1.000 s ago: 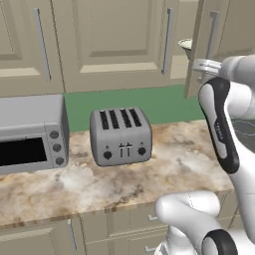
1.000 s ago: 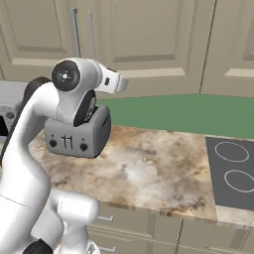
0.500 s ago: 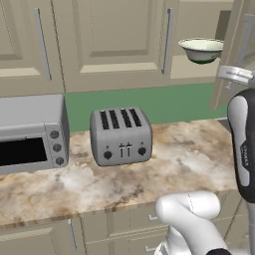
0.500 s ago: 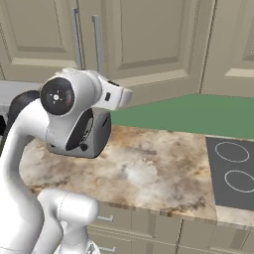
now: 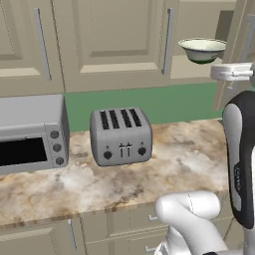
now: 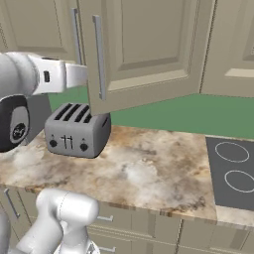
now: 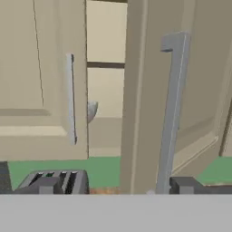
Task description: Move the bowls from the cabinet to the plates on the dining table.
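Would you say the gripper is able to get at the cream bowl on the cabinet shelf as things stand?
Probably yes. The cabinet door stands swung open, leaving the bowl exposed on the shelf. The gripper, jaws wide, faces the door's edge and handle, so it would need to shift around them.

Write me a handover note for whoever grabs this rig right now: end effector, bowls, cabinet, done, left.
End effector: open, holding nothing, its tips by the open door's free edge, short of the handle, not clamped on it.
Cabinet: right door swung open.
Bowls: cream-and-green bowl sits on the cabinet shelf. A grey rounded edge peeks from behind the closed door in the hand view, possibly the second bowl; cannot confirm.
Counter: toaster and toaster oven stand below the cabinet.
Done: door opened.
Left: take each bowl out, drive to the dining table, set one on each plate. No bowl moved yet.
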